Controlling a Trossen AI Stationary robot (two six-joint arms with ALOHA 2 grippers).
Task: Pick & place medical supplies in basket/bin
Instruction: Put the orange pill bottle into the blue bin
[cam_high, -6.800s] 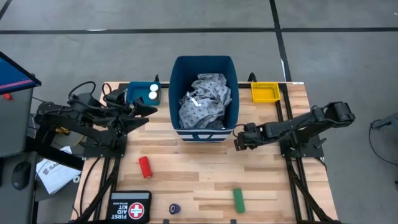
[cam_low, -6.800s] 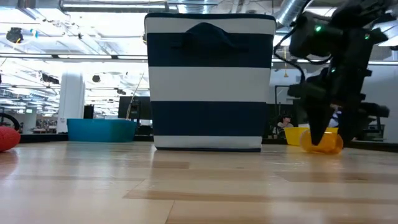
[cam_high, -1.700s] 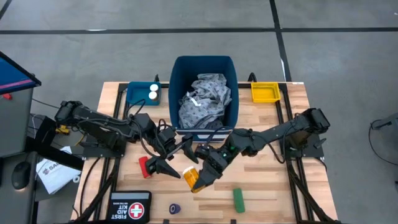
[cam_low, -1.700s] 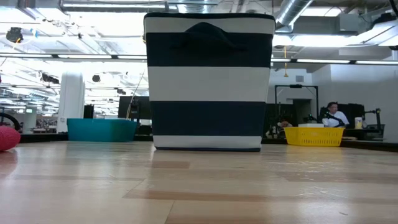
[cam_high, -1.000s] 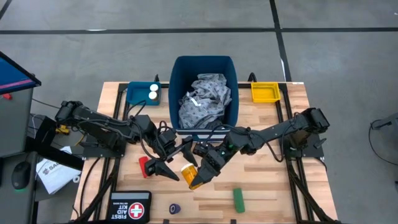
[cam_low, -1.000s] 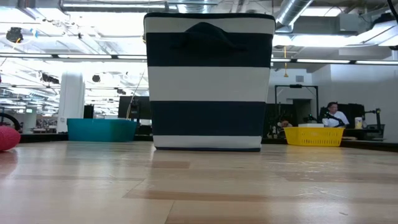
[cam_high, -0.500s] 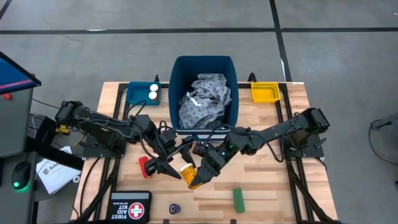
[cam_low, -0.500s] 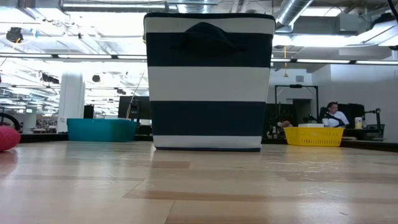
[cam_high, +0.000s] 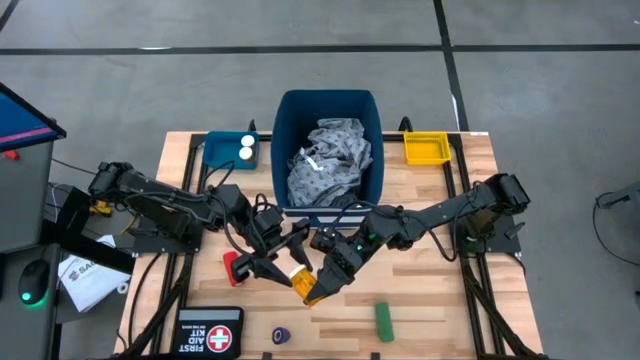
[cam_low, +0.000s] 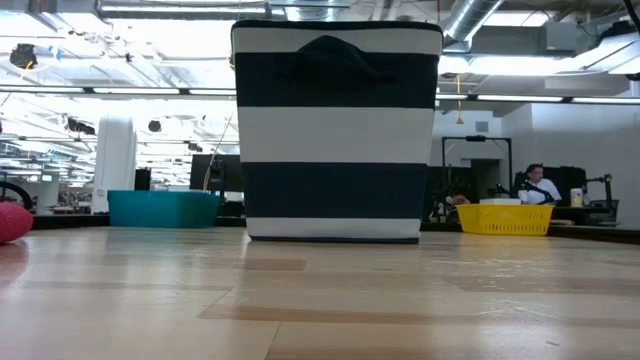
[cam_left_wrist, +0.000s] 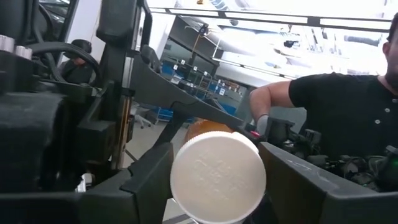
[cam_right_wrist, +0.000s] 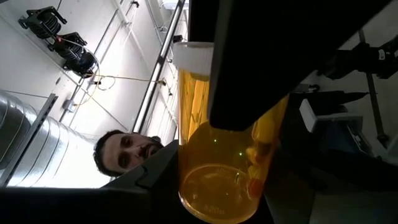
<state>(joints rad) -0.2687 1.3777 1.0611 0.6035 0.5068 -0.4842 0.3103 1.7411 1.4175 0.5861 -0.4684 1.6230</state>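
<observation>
- Centre of the high view, just below the bin: the two grippers meet over the bare wood. Looks like a handover of one orange bottle (cam_high: 303, 281), held clear of the table.
- Right gripper (cam_high: 322, 281) is clamped on the bottle's amber body; the right wrist view shows a dark finger (cam_right_wrist: 261, 68) across the clear orange wall, with small contents lying low inside. Grip is on the body, which leaves the white cap end free for the other arm.
- Left gripper (cam_high: 279, 262) comes in from the left of the frame, jaws partly apart and bracketing the cap (cam_left_wrist: 217, 176). In the left wrist view the white cap fills the gap between the fingers, both close to it; cannot tell whether either one touches.
- Judgement: the right grip should hold until the left one is firm, otherwise the bottle drops.
- Dark blue bin (cam_high: 283, 130), upper centre, already holds the grey patterned gown (cam_high: 330, 160), bunched and filling most of it.
- Teal tray (cam_high: 217, 152), left of the bin, carries two white bottles (cam_high: 246, 147); likely the bottle's destination, being on the left arm's side.
- Yellow tray (cam_high: 426, 148), right of the bin; nothing seen in it.
- Loose on the table along the lower part of the frame: red cylinder (cam_high: 232, 267) partly under the left arm, green cylinder (cam_high: 384, 321), dark blue roll (cam_high: 282, 336).
- First aid pouch (cam_high: 210, 332), lower left.
</observation>
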